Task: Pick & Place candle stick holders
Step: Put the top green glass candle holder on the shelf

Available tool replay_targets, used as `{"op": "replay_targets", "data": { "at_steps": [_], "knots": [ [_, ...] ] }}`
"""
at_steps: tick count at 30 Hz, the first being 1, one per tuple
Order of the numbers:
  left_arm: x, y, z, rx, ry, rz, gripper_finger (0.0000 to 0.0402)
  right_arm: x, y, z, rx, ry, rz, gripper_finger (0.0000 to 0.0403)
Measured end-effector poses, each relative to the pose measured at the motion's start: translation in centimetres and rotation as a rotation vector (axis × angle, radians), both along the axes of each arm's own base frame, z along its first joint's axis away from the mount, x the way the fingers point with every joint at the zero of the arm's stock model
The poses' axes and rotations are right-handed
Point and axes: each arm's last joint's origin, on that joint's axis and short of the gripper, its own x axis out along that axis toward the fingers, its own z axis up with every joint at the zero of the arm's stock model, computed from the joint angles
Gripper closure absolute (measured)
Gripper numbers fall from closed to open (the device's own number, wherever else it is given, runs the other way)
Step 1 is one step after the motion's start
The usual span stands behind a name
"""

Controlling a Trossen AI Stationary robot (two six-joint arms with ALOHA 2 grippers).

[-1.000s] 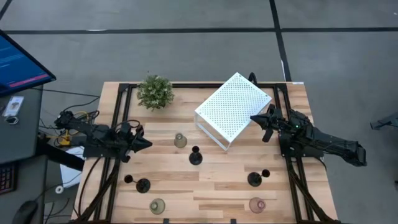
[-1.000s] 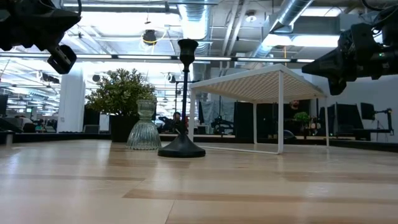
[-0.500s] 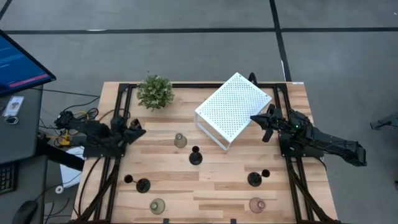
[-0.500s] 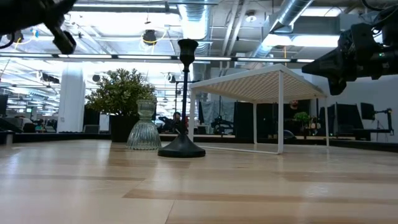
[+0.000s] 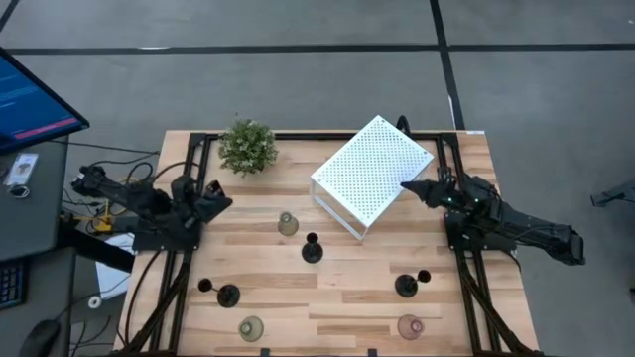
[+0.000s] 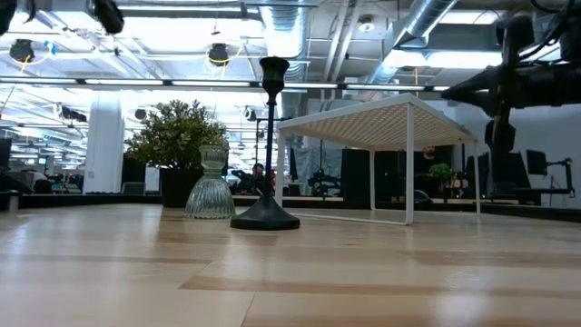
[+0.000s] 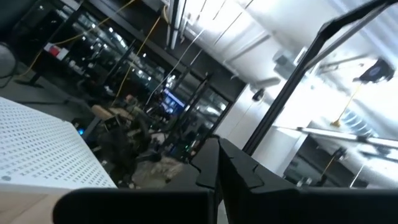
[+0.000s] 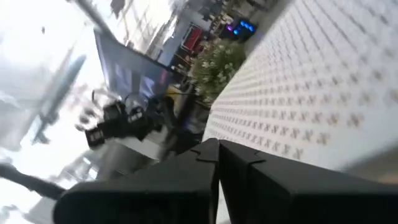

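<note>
**Wooden table, six holders untouched**

From above: left pincer (image 5: 220, 204) clenched empty, pulled back to table (image 5: 347, 288) edge; right pincer (image 5: 409, 185) clenched beside white box (image 5: 372, 176). Candle stick holders (image 5: 312, 249) scattered, unplaced.

Low view: black holder (image 6: 266, 218) upright beside glass holder (image 6: 211, 195). Looks like resetting; no pick begun.

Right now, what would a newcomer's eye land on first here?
The white perforated box, set askew at the table's far middle, stands out most, with the potted plant at the far left corner. Six candle holders dot the bare wood nearer the front, three black and three glass. The left gripper and right gripper hang shut and empty at the sides.
</note>
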Motion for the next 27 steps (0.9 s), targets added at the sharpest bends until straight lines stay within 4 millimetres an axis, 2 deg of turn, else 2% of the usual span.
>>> {"op": "replay_targets", "data": {
  "at_steps": [2,6,10,14,22,27],
  "knots": [
    [0.8,-0.4,0.9,0.033,0.023,0.006,0.0397,0.0,0.0,0.2,0.076,-0.033,0.014,0.0403],
    [2.2,-1.0,2.8,0.076,0.045,0.043,0.0394,0.0,0.4,1.3,0.075,-0.142,0.134,0.0403],
    [3.4,-1.4,4.5,0.094,0.055,0.089,0.0377,-0.5,0.9,3.6,0.053,-0.364,0.266,0.0403],
    [4.4,-1.9,6.1,0.116,0.053,0.095,0.0349,-1.6,1.3,6.0,-0.048,-0.558,0.296,0.0395],
    [5.6,-2.6,10.0,0.281,-0.004,0.094,0.0263,-3.8,2.0,12.8,-0.412,-0.598,0.129,0.0345],
    [5.5,-2.1,11.4,0.275,0.188,0.235,0.0222,-4.5,2.3,17.4,-0.606,-0.496,0.054,0.0302]
  ]
}}
